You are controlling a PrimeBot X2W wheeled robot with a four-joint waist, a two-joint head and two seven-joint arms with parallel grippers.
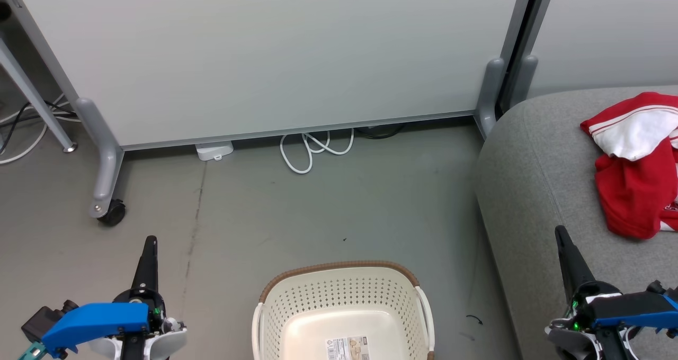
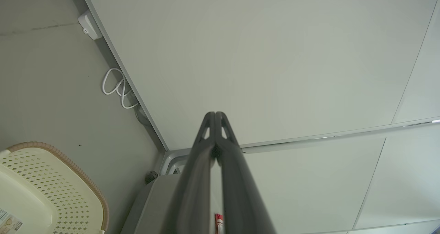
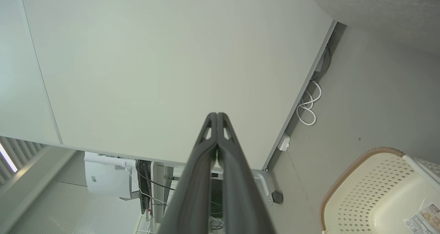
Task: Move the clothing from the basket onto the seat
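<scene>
Red clothing [image 1: 633, 185] lies heaped on the grey sofa [image 1: 529, 190], the basket [image 1: 339, 291] bare where it shows, with left hand [image 1: 151, 242] and right hand [image 1: 559, 234] each shut, empty, though a careless right-arm swing might snag the cloth and drag it off.

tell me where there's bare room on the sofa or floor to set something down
Free: on the sofa, the strip between its rounded left edge and the clothing; the floor between the basket and the white cable. Crowded: the sofa's right side, under the clothing.
</scene>
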